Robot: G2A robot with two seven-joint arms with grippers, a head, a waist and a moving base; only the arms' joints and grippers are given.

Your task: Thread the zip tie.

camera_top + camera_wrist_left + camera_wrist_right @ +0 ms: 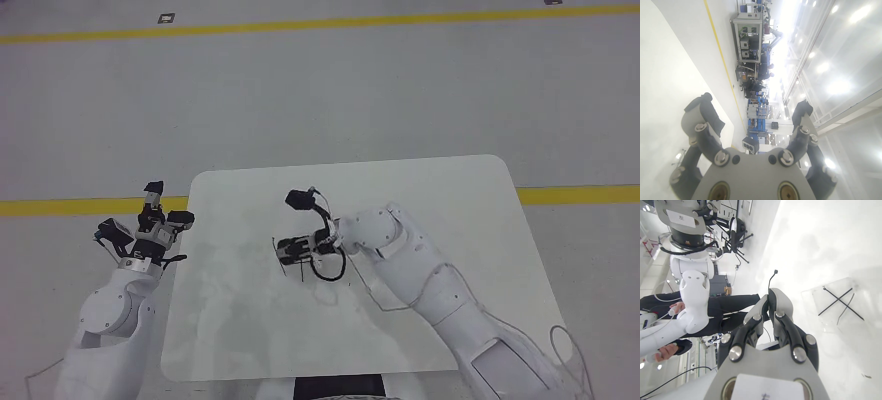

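One zip tie is clamped between the jaws of the right gripper, mid-frame in the top view over the white surface, head end projecting beyond them. The left gripper stands at the surface's left edge, jaws spread, holding nothing. Risk: the thin strap could flex or slip in the pinch, so the tail would miss the head slot.

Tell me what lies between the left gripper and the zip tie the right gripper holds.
Only bare table: the top view shows plain white surface from the left gripper at the table's edge to the zip tie pinched in the right gripper.
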